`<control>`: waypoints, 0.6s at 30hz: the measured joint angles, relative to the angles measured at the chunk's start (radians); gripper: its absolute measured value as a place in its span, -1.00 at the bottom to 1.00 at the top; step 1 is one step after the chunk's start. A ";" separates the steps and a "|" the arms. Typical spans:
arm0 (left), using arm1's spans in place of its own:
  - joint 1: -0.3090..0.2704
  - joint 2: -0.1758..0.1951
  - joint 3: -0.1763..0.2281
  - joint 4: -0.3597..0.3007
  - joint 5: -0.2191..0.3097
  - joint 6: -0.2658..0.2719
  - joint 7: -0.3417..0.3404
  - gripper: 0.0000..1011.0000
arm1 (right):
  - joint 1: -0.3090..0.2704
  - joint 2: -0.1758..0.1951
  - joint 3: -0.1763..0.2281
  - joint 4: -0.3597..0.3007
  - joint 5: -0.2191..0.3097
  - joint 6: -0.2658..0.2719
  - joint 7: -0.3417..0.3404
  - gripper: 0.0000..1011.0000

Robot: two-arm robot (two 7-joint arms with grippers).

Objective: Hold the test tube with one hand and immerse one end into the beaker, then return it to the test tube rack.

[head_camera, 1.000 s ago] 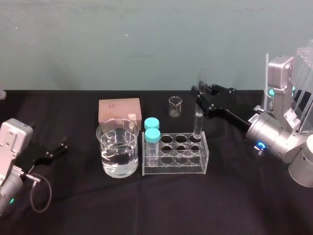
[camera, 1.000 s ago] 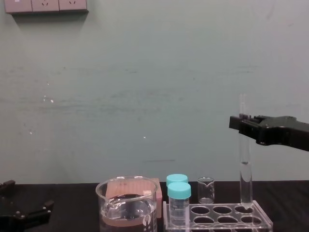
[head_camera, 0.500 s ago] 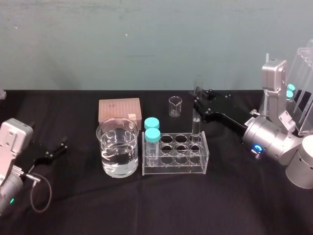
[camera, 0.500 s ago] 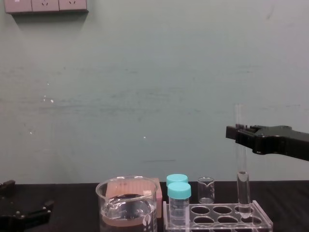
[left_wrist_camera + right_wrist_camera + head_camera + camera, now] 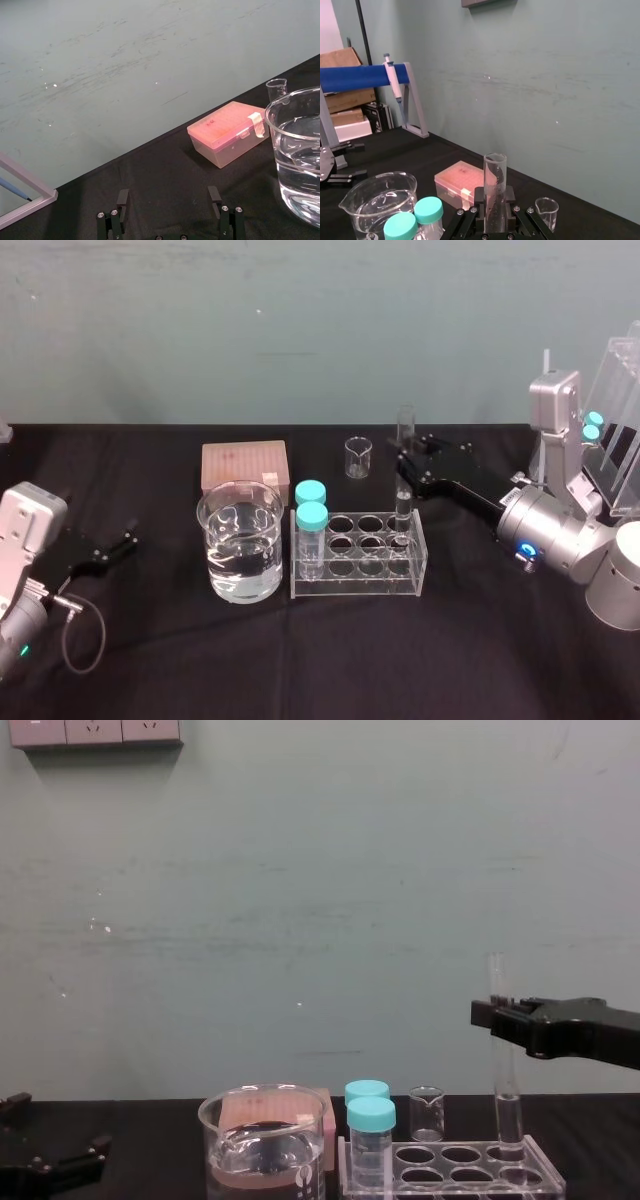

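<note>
Clamps the test tube (image 5: 402,502) upright in the right gripper (image 5: 403,453), lower end in the test tube rack (image 5: 355,585) just beneath, with teal-capped vials (image 5: 311,510), then the beaker (image 5: 241,545), ahead; leaves the left gripper (image 5: 125,540) parked far off, fingers spread

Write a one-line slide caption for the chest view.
Right gripper holds the test tube upright in a rack hole near vials and beaker; left gripper parked.

Reaching in from 3 o'clock, the right gripper (image 5: 405,454) grips the upright test tube (image 5: 402,502), whose lower end sits in the far 3 o'clock hole of the test tube rack (image 5: 355,586). The beaker (image 5: 240,545) stands at the rack's 9 o'clock. The left gripper (image 5: 125,543) lies farther out that way, fingers spread.
</note>
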 joint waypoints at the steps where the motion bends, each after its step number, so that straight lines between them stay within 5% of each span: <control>1: 0.000 0.000 0.000 0.000 0.000 0.000 0.000 0.98 | 0.000 0.000 0.000 0.001 0.000 0.001 0.000 -0.55; 18: 0.000 0.000 0.000 0.000 0.000 0.000 0.000 0.98 | 0.013 -0.018 -0.010 0.046 -0.008 0.006 -0.001 -0.55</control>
